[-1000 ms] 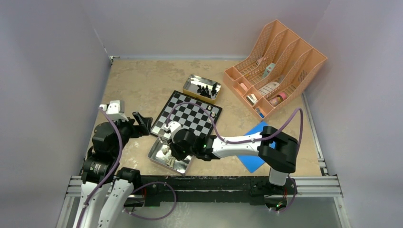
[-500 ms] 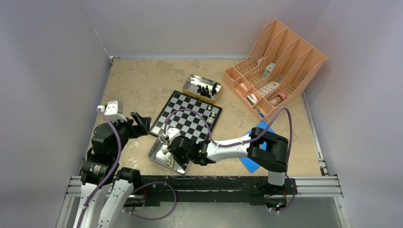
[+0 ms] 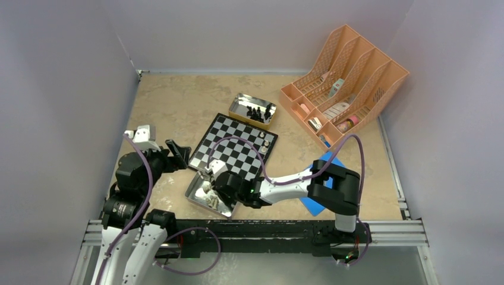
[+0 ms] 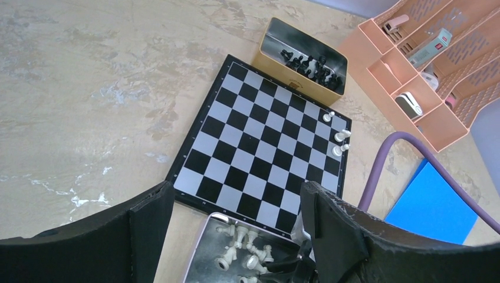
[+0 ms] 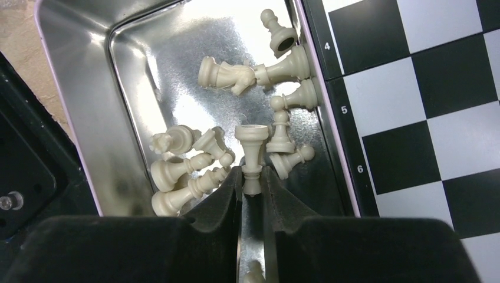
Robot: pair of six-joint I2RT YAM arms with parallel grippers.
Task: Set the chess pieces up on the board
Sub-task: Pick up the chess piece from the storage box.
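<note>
beige stone-look counter [image 3: 172, 101], grey walls round it, and the board [image 4: 259, 147] lying near its middle. from what i see the job is barely begun. only three cream pieces [image 4: 341, 136] stand on the board, in a short line along its right edge toward the far corner; every other square is bare. the black pieces [image 4: 309, 62] all sit in a metal tin [image 4: 271, 50] just beside the board's far edge, none of them set out. the rest of the cream set lies tumbled in a second tin [image 5: 88, 106] against the board's near edge.

my right pincer [image 5: 252, 183] is down in that near tin, its fingers pressed together on the narrow end of one cream piece [image 5: 250, 150], which i judge is not yet lifted clear. my left pincer [image 4: 236, 188] hangs just off the board's left side, fingers wide apart, nothing between them. i reckon nearly the whole setup is left: almost all the cream men and every black one.
</note>
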